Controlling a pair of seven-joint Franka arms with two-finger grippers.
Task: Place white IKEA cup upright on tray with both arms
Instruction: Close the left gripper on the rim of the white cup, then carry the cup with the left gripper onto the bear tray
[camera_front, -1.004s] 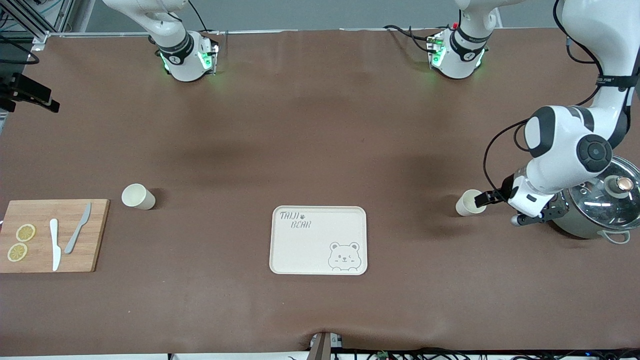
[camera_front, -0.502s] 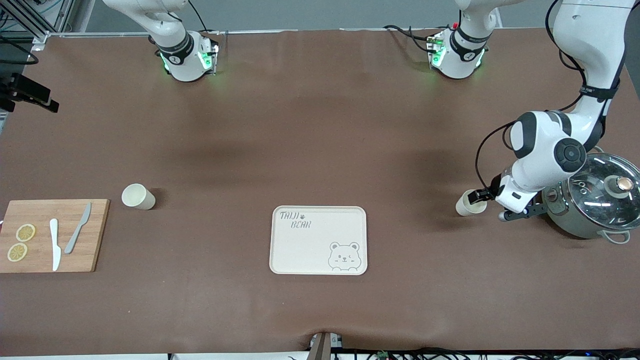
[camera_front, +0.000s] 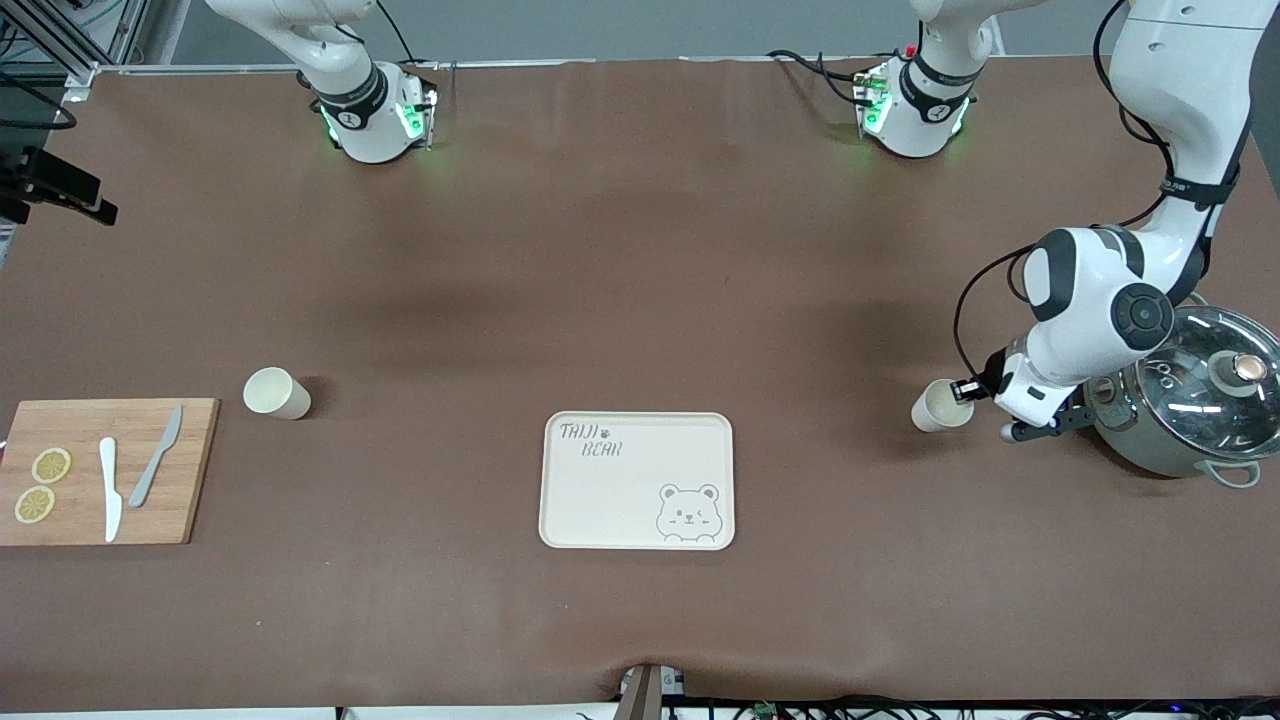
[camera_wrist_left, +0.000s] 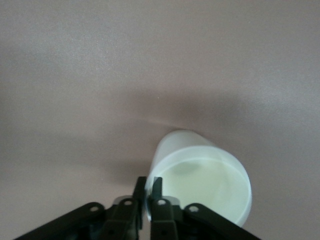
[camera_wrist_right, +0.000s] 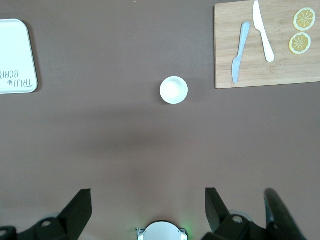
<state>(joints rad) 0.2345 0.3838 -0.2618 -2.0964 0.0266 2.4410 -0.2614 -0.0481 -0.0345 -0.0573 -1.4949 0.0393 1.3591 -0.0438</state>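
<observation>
The left gripper (camera_front: 962, 390) is at the rim of the cup (camera_front: 938, 406) toward the left arm's end of the table, and the left wrist view shows its fingers (camera_wrist_left: 140, 192) pinched close together on the cup's wall (camera_wrist_left: 200, 175), one inside the mouth and one outside, so it looks clenched on the rim. This is the pick-up step; the cup still sits on the table, well apart from the tray (camera_front: 637, 480), which lies toward the right arm's end from this gripper and a little nearer the front camera. The next move, as I judge it, calls for lifting the cup without letting it swing on that thin rim hold, carrying it over the tray and setting it down mouth up. A lidded pot (camera_front: 1190, 405) stands just beside the gripper's wrist on the side away from the tray, so any backing-off there is tight; the path to the tray itself looks open. The right gripper (camera_wrist_right: 150, 210) waits high over the table with its fingers spread wide, looking down on a second cup (camera_wrist_right: 174, 90) that stands upright beside a board (camera_wrist_right: 265, 45) holding two knives and two lemon slices.
</observation>
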